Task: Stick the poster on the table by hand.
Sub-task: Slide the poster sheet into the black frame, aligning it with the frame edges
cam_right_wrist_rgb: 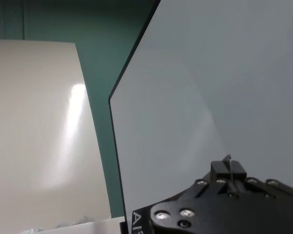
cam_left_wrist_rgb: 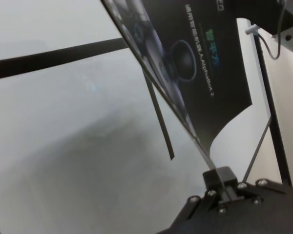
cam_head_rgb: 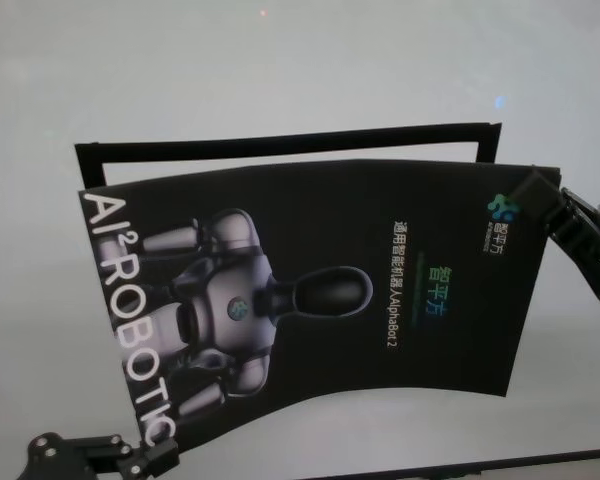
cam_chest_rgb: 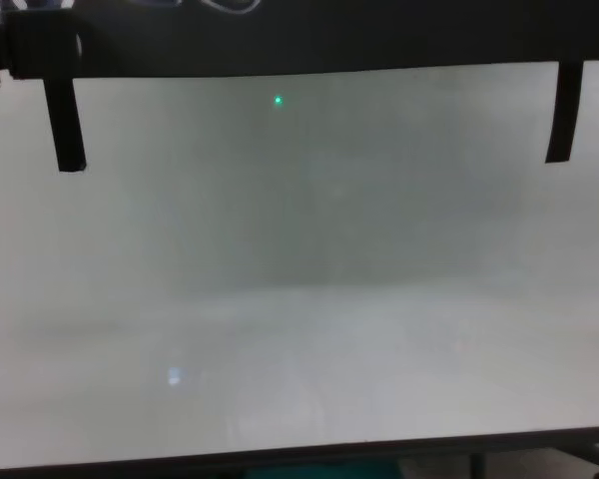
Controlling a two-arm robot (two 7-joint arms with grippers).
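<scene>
I see a wide, plain, pale grey-white table filling nearly the whole head view, with a thin dark front edge along the bottom. Lying flat on it are narrow black tape strips: one long strip runs across the far side, with a short leg turning toward me at each end, so they form an open frame. In the chest view the held black poster crosses the top and hides the long strip, its two short legs hanging down at left and right. The table surface nearer me is bare and faintly glossy.
</scene>
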